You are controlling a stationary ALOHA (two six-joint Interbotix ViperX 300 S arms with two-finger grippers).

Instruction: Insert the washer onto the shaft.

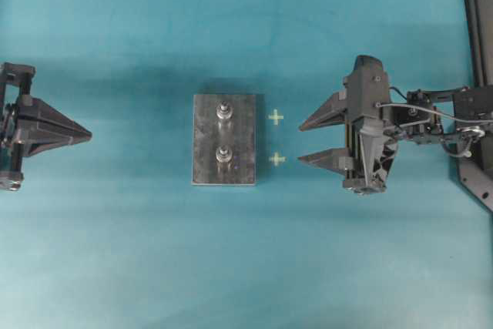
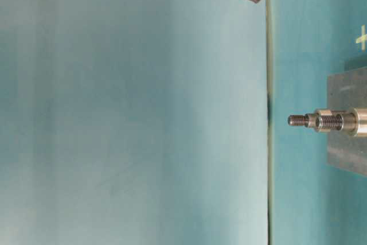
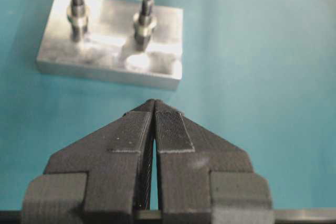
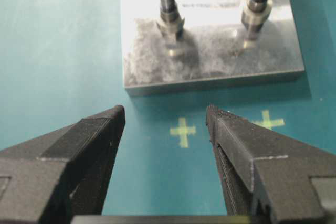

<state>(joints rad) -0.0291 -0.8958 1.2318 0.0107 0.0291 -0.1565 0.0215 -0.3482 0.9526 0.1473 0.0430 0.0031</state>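
Nearest the right wrist camera is the right gripper (image 4: 165,116), its jaws standing wide apart with nothing between them. From above it (image 1: 304,142) sits right of the plate (image 1: 204,144), near but apart, tips pointing at it. Two yellow crosses, one (image 1: 276,117) far and one (image 1: 276,159) near, lie on the cloth (image 1: 115,267) between its tips and the plate's right edge.

The left gripper (image 1: 88,135) is well to the left, also pointing at the plate. In its own view the jaws (image 3: 154,103) meet at the tips and appear to grip nothing.

The plate carries two upright threaded shafts, one far (image 1: 224,111) and one near (image 1: 224,154). Each has a metal collar or nut low on it. Whether either collar is the washer I cannot tell, and I can pick out no loose washer on the cloth or in either gripper.

So the task looks to be at its start, both arms moving slowly and nothing picked up. The next move calls for finding the washer, pinching it by its rim, and holding its hole level over a shaft tip before lowering.
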